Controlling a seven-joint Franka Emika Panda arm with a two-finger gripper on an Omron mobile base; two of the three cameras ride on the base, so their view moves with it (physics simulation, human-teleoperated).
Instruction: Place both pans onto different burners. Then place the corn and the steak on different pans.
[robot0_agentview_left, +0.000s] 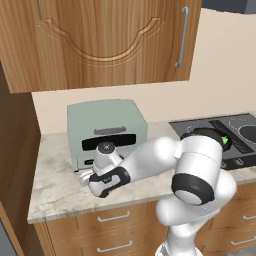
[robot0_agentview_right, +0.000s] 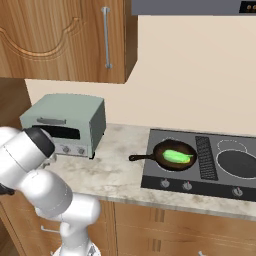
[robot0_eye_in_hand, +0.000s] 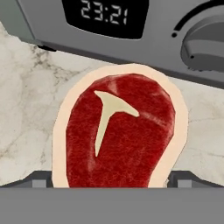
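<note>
One pan already sits on the cooktop (robot0_agentview_right: 200, 182): skillet (robot0_agentview_right: 172, 155) on the left burner w/ corn (robot0_agentview_right: 177, 156) inside, nothing on the right burner as far as we can tell. So the steak (robot0_eye_in_hand: 118, 135) is the food that's left. It lies flat on the marble counter (robot0_agentview_right: 112, 175), just in front of the toaster oven (robot0_agentview_left: 106, 131), whose clock and knob sit at 12 o'clock in the hand view.

Our gripper (robot0_eye_in_hand: 111, 183) is down over the steak, fingers spread as wide as they go, one tip at 8 o'clock and one at 4 o'clock of the meat, holding nothing yet.

To do this well, we judge: keep the slab centred btwn the tips, drop until they reach the counter level, close on the narrower width. Slab is thin and flat, so a shallow pinch may slip; go low. Lift straight up before swinging, since the oven front is v. close at 12 o'clock. Then carry to the other pan, not the skillet.
</note>
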